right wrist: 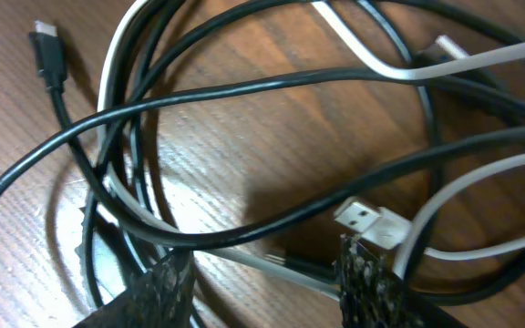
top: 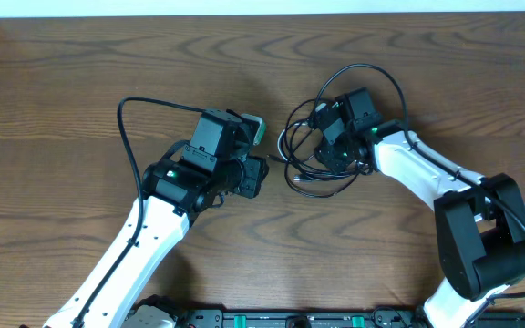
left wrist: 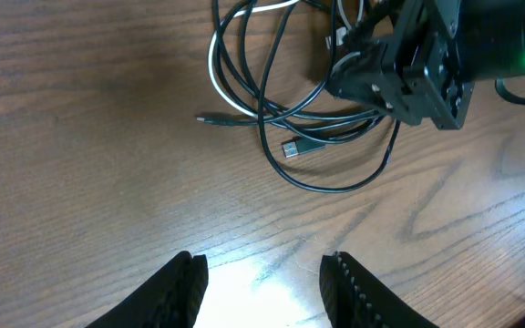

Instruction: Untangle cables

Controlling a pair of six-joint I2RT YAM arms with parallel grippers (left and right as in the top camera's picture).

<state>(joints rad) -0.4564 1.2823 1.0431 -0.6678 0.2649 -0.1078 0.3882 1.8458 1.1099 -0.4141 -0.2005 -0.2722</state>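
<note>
Cables: thin, flexible black and white/grey cords [top: 295, 155] [left wrist: 264, 109] [right wrist: 244, 91], seen as one loose tangle of overlapping loops lying on the table, right of centre in the overhead view.
Surface: brown wood-grain tabletop [top: 62, 91] [left wrist: 80, 182], on which the whole tangle rests.
Outer loop: one wide black loop is seen arching on the far side, past the right wrist; it is the right arm's own cable, not part of the tangle.
Plug ends: a flat white USB plug [right wrist: 372, 221] is shown just beside the right-hand fingertip in the right wrist view. A small black plug [right wrist: 46, 50] lies at the top left of that view. In the left wrist view a silver-tipped plug [left wrist: 292, 148] and a slim black plug [left wrist: 210, 117] are seen pointing out of the near edge of the tangle.
Right gripper: black two-finger gripper [top: 328, 153] [left wrist: 344, 73] [right wrist: 267, 287], placed directly over the tangle. Its jaws are spread and straddle several black and grey strands, and none of these is seen pinched.
Left gripper: black two-finger gripper [top: 261, 155] [left wrist: 262, 282], held near the left edge of the tangle but apart from it. Its jaws are spread, and only bare tabletop is seen between the fingers [left wrist: 179, 293].
</note>
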